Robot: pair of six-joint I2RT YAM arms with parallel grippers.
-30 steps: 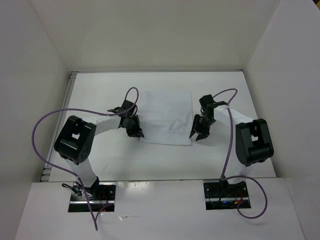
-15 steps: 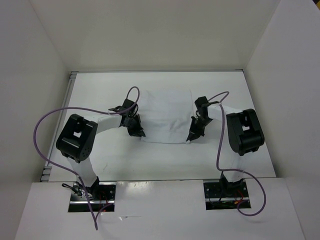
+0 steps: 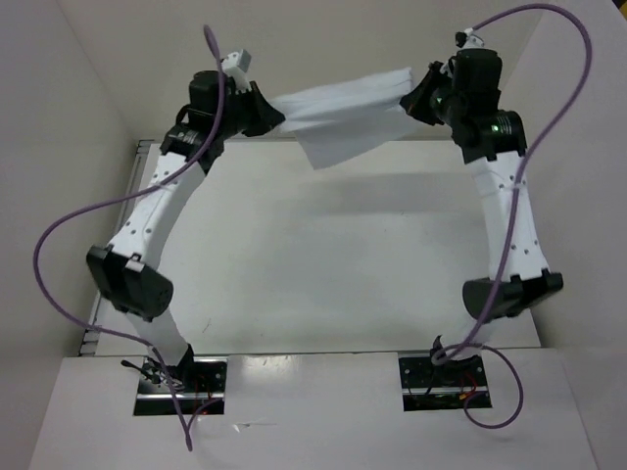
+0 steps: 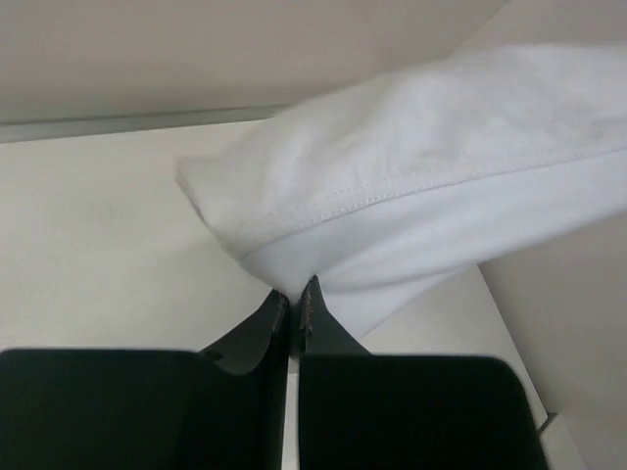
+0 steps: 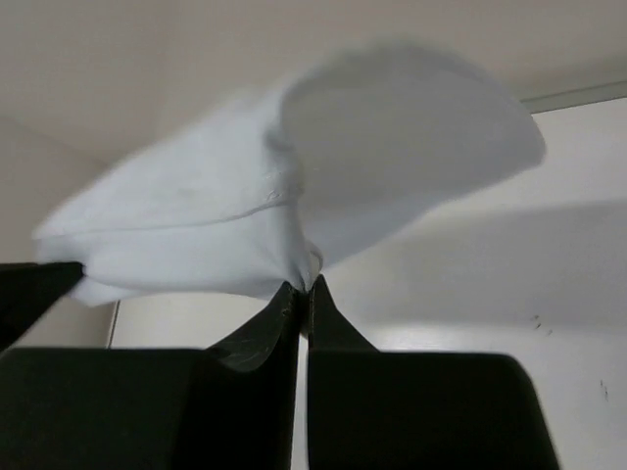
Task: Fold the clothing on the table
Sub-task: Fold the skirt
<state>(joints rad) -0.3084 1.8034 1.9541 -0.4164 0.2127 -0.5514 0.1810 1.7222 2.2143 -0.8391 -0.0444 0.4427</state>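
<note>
Jaws of both grippers noted clamped on cloth.

Top view: clothing held aloft, stretched between left gripper and right gripper, above far edge of table; lower part hangs free, skewed.

Left wrist: hemmed edge pinched at fingertips.

Right wrist: bunched corner pinched likewise; cloth blurred.

Step judged: lift and spread ahead of fold. Next move calls for lowering onto table, even tension, edges aligned.

The clothing is plain white with no pattern. The counter is matte white too. The left tool and right tool are black. The left arm and right arm are white with black joints and purple cables.
</note>
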